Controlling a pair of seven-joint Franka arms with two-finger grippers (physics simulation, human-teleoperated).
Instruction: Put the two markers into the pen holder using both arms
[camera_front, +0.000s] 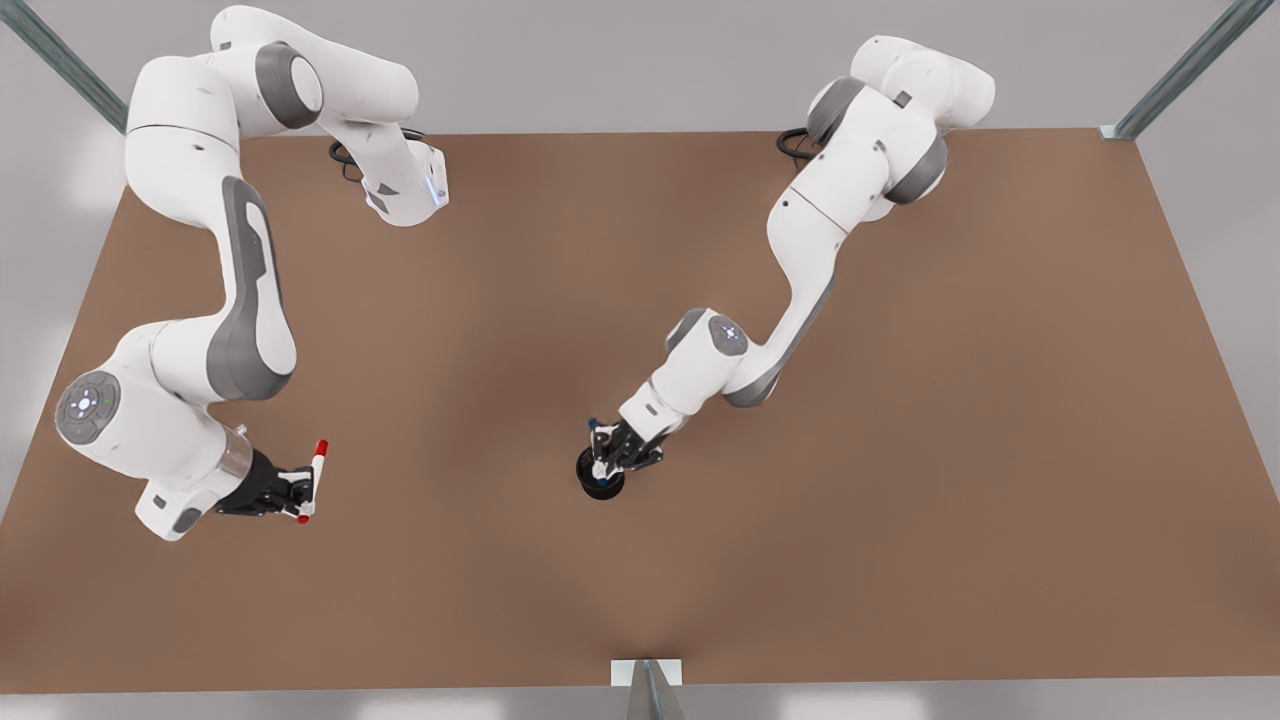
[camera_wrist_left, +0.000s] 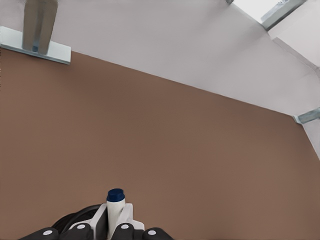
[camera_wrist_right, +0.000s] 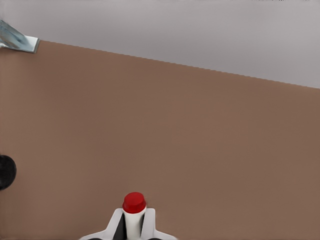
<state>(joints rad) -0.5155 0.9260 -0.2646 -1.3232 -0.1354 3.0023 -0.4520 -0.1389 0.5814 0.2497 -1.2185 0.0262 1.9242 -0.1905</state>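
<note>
Two markers are in our fingers at this moment, one per arm. Our left gripper (camera_front: 612, 455) sits near the middle of the counter (camera_front: 900, 450), closed on the blue marker (camera_front: 598, 452), which stands just above the pen holder (camera_front: 599, 481); from the left wrist view the blue cap (camera_wrist_left: 115, 195) pokes up between the fingers (camera_wrist_left: 95, 220), with the dark rim of the holder (camera_wrist_left: 75, 222) just behind them. Our right gripper (camera_front: 300, 490) hangs at about 9 o'clock from the holder, well apart from it, clamped on the red marker (camera_front: 312, 480) around mid-barrel; the red cap (camera_wrist_right: 134, 202) shows between its fingers (camera_wrist_right: 114, 223).

We judge both markers to be light, stiff and smooth-barrelled, so a firm pinch across the white barrel near the middle is the place to hold, as we have it now; a loose grip would likely let one swivel or slide. The holder looks small, light and shorter than a marker, so a sideways knock could tip or shove it. We would want each marker close to upright and centred over the opening before we let go.
</note>
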